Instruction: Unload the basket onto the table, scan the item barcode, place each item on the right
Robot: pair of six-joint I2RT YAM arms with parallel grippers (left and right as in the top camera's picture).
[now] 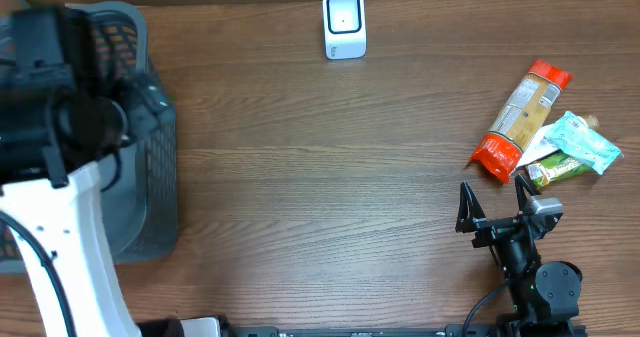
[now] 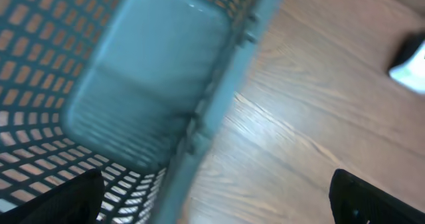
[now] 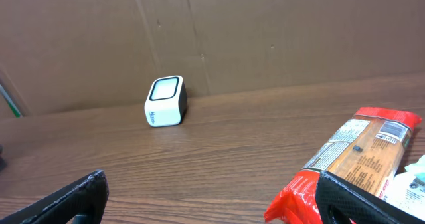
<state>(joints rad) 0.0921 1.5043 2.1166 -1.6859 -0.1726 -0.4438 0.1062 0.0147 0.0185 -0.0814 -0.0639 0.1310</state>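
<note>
The white scanner [image 1: 344, 24] stands upright at the back of the table, also in the right wrist view as the scanner [image 3: 165, 102]. A red and orange snack packet [image 1: 520, 122] lies at the right, its red end [image 3: 302, 197] just by my right gripper's right finger. My right gripper [image 1: 495, 205] hangs above the right side of the table, open and empty [image 3: 212, 194]. My left gripper [image 2: 216, 197] hangs open and empty over the basket's rim. A barcode can be made out on the packet.
A grey mesh basket [image 1: 150, 177] fills the left side, under my left arm [image 1: 60, 117]; its rim [image 2: 219, 98] shows blurred. A teal packet [image 1: 582, 142] and a green bar [image 1: 560, 169] lie beside the red packet. A cardboard wall [image 3: 265, 31] backs the table.
</note>
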